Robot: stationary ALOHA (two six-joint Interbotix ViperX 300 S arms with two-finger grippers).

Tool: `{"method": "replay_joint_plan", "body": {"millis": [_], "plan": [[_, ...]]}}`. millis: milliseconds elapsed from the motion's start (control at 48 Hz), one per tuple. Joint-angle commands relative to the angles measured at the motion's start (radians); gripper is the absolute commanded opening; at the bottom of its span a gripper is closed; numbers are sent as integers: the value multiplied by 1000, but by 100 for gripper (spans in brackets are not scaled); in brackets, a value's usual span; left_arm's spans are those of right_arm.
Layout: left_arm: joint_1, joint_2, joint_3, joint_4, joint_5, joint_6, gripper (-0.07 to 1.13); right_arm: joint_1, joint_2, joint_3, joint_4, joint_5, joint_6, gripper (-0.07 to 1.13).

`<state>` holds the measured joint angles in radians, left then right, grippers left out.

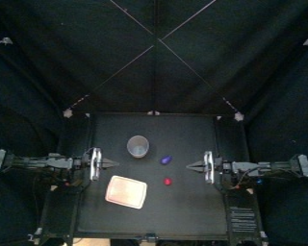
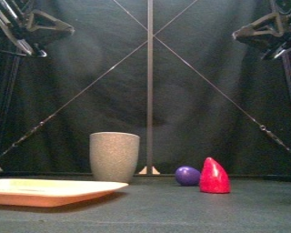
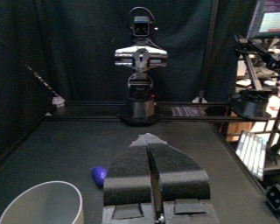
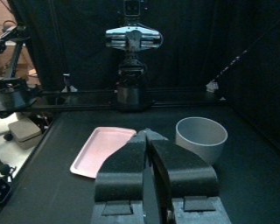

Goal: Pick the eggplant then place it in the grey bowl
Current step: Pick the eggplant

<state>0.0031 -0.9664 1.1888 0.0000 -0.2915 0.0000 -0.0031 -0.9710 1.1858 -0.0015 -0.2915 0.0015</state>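
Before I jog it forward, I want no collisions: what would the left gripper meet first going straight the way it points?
Probably nothing on the table: the left gripper hangs high, so the eggplant and grey cup lie below and aside. Its line ends at the right arm, far across.

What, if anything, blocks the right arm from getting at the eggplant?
Probably nothing. The eggplant lies on open table, apart from the grey cup and the red toy. The right gripper rests shut at the table's right side, with bare table between; it would need to open first.
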Motion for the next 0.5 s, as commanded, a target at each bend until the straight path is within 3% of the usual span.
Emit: {"method": "replay_joint_plan", "body": {"millis": [21, 188, 312, 500], "plan": [[21, 0, -8, 3, -5, 6, -6, -32, 46, -25, 6, -2, 3, -1], [20, 0, -5, 20, -5, 6, -4, -87, 224, -72, -5, 25, 5, 9], [20, -2, -2, 41, -5, 6, -3, -126, 414, -156, -66, 94, -3, 24], [21, -2, 2, 54, -5, 5, -3, -141, 635, -287, -198, 238, 8, 68]]}}
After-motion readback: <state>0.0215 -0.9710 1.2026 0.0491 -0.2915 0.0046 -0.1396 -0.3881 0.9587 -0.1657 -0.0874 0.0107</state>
